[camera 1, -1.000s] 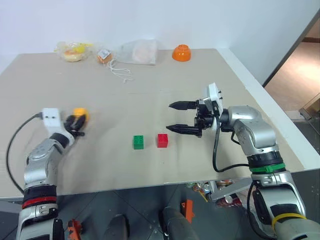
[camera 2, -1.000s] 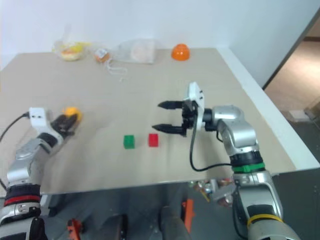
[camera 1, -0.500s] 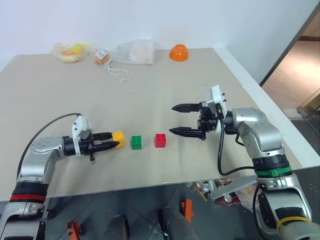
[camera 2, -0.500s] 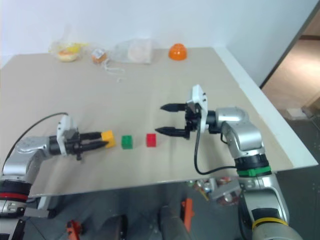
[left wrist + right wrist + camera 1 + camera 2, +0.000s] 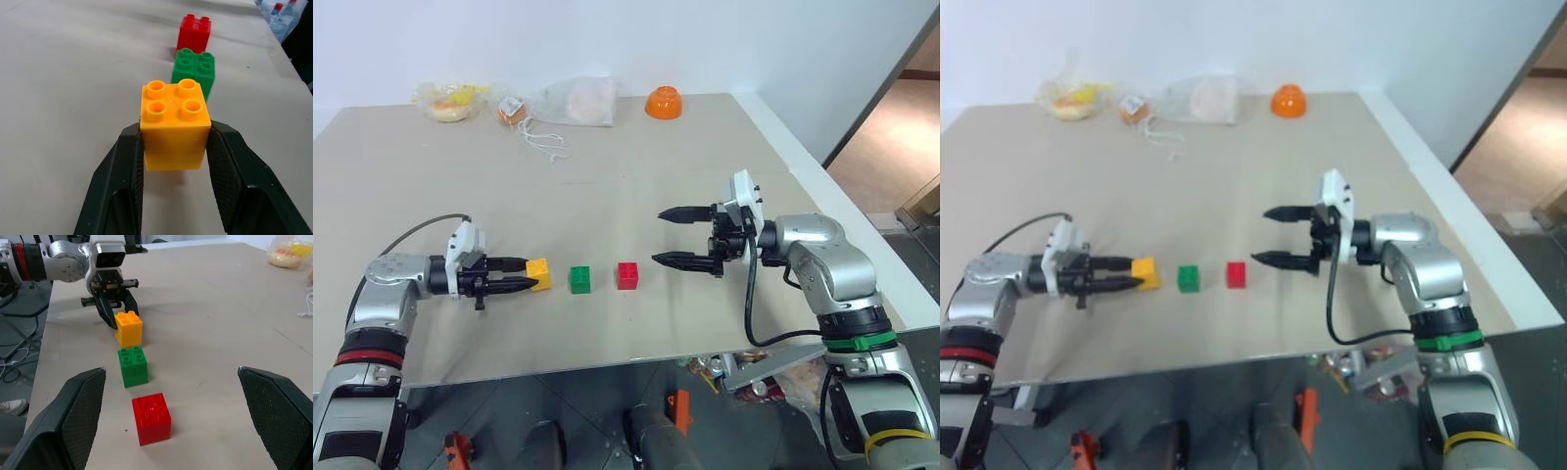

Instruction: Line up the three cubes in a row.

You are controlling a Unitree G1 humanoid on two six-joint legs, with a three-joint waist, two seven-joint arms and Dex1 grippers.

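Left gripper (image 5: 527, 278) clamps the studded yellow-orange cube (image 5: 539, 273) beside the green cube (image 5: 579, 279) and red cube (image 5: 627, 275) on the matte table (image 5: 607, 186). Right gripper (image 5: 685, 237) hangs wide open near the red one. An orange bowl (image 5: 664, 102) sits at the far edge.

- yellow-orange cube (image 5: 175, 123): both side faces covered by the left gripper's (image 5: 175, 161) fingers (image 5: 122, 176); whether its base touches the table (image 5: 607, 186) cannot be told.
- green cube (image 5: 193, 71): near lower part hidden behind the yellow-orange cube in the left wrist view.
- red cube (image 5: 194, 32): lower part hidden behind the green cube in that view.
- right gripper (image 5: 171, 431): fingers cut off by the lower edge of the right wrist view.
- clear bags (image 5: 578, 101) at the table's far edge: contents too small and blurred to identify.
- bottles (image 5: 283, 17): cut off at the corner of the left wrist view.
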